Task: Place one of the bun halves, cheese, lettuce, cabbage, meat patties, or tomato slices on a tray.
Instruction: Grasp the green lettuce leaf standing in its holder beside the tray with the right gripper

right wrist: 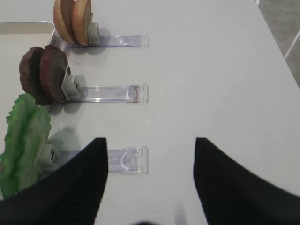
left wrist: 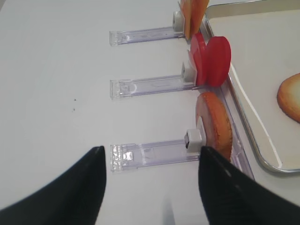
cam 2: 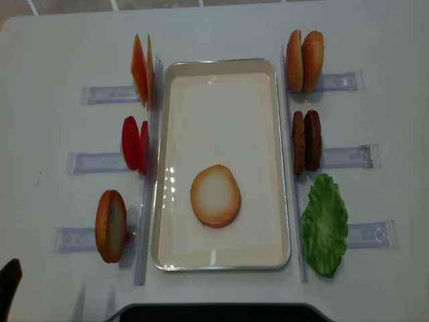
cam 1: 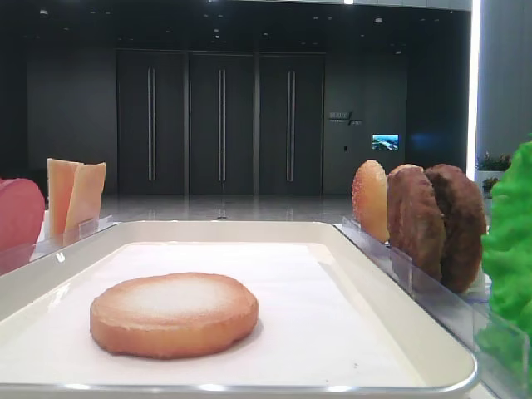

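Observation:
One bun half (cam 2: 215,195) lies flat, pale face up, on the white tray (cam 2: 221,67). Standing in racks to the right of the tray are two bun halves (cam 2: 303,60), two meat patties (cam 2: 306,141) and the lettuce (cam 2: 324,225). To its left stand the cheese (cam 2: 141,78), the tomato slices (cam 2: 135,143) and another bun half (cam 2: 110,225). No cabbage is in view. My right gripper (right wrist: 151,140) is open and empty over the table, right of the lettuce (right wrist: 23,140). My left gripper (left wrist: 152,149) is open and empty, left of the bun half (left wrist: 215,126).
Clear plastic rack rails (cam 2: 348,156) stick out sideways from each food stack on both sides of the tray. A dark part of the left arm (cam 2: 8,282) shows at the bottom left corner, and the robot's dark base (cam 2: 214,312) at the near table edge.

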### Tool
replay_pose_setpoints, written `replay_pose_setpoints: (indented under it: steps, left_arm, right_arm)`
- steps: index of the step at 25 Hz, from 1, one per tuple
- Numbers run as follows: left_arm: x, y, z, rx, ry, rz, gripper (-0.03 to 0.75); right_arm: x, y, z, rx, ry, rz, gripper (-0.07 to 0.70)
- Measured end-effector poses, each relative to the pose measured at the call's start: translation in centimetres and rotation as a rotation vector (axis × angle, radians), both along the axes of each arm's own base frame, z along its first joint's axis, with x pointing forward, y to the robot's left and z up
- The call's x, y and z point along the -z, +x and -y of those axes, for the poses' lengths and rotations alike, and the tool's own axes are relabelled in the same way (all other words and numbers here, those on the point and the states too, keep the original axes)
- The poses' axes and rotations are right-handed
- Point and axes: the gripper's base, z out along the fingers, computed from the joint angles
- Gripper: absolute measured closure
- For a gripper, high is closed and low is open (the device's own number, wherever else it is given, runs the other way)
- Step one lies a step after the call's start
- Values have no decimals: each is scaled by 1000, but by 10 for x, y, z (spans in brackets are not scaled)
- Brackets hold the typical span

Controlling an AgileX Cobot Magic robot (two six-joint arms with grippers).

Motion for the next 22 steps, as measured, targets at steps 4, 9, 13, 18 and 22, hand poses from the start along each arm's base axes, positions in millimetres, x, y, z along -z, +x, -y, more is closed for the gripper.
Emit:
replay_pose_setpoints:
  steps: [4,9,13,18,22]
  left_arm:
    - [0,0,0,-2,-3,0,244]
    - [0,0,0,-2,-3,0,244]
    - [0,0,0,-2,-4,0,244]
    - [0,0,0,-3,-4,0,244]
    - [0,0,0,-3,-4,0,244]
  right_arm:
    - [-1,0,0,0,0,4,241]
    - [-20,-8,0,0,0,62,242]
    - [-52,1,0,1,5,-5,244]
    - [-110,37,-1,8,27,-84,244]
    - [-132,75,-7,-17,94,-158,244]
